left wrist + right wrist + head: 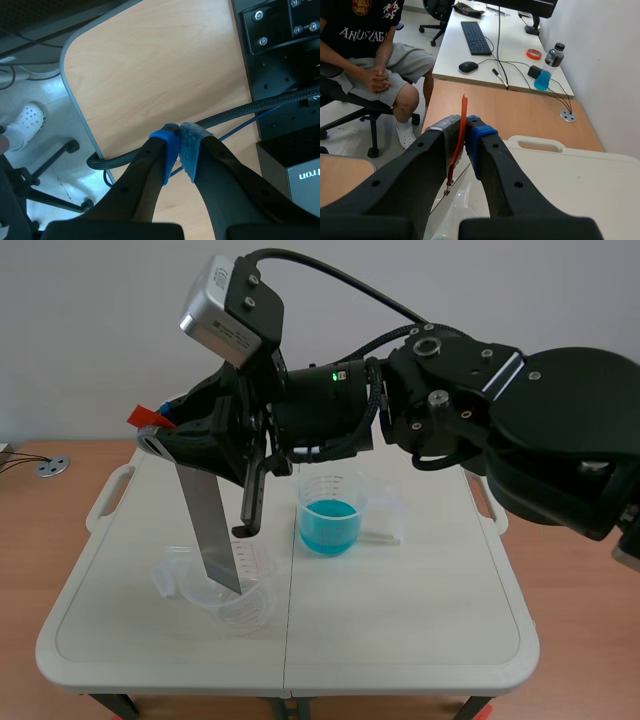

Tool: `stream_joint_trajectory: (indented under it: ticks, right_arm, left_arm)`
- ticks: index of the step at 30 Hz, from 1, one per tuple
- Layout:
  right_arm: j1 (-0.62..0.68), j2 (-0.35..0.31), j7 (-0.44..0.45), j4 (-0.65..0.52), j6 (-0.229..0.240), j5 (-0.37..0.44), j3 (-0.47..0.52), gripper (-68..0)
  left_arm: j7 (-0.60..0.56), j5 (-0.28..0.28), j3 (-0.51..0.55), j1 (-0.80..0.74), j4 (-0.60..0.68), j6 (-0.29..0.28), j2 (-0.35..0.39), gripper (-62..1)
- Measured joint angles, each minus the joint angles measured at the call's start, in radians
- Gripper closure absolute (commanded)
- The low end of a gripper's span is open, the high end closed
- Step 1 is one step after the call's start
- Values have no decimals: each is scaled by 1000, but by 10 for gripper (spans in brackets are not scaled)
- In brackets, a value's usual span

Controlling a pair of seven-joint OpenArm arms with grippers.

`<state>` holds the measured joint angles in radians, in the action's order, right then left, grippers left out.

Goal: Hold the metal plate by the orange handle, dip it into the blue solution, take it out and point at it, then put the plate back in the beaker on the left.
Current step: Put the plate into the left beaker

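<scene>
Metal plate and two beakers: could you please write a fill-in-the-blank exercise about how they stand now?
1. The right gripper is shut on the ____ handle of the metal plate.
2. In the scene view, the clear beaker with the metal plate's lower end inside stands to the ____ of the other beaker.
3. The liquid in that other beaker is ____.
4. The left gripper holds ____.
Missing words: orange; left; blue; nothing.

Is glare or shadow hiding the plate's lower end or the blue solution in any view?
Scene view: even light, faint shadows, no glare; metal plate visible to its tip inside the clear beaker, blue solution plain. Right wrist view: the right end effector blocks most below the orange handle. Left wrist view: neither in frame.
</scene>
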<state>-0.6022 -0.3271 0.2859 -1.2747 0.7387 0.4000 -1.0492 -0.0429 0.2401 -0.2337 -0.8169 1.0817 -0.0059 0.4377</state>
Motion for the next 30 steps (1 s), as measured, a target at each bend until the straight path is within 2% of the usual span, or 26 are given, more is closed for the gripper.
stream_joint_trajectory:
  ticks: [8, 14, 22, 30]
  right_arm:
    - [25, 0, 0, 3, -1, -10, 0, -13]
    - [32, 2, 1, 64, -1, -10, 0, -13]
    - [32, 61, 12, 190, -1, -28, 0, -13]
    - [32, 87, 69, 237, -1, -75, 0, -13]
  left_arm:
    - [0, 0, 0, 14, 0, 0, 0, -32]
    - [0, 0, 0, 14, 0, 0, 0, -32]
    - [0, 0, 0, 14, 0, 0, 0, -32]
    - [0, 0, 0, 14, 0, 0, 0, -32]
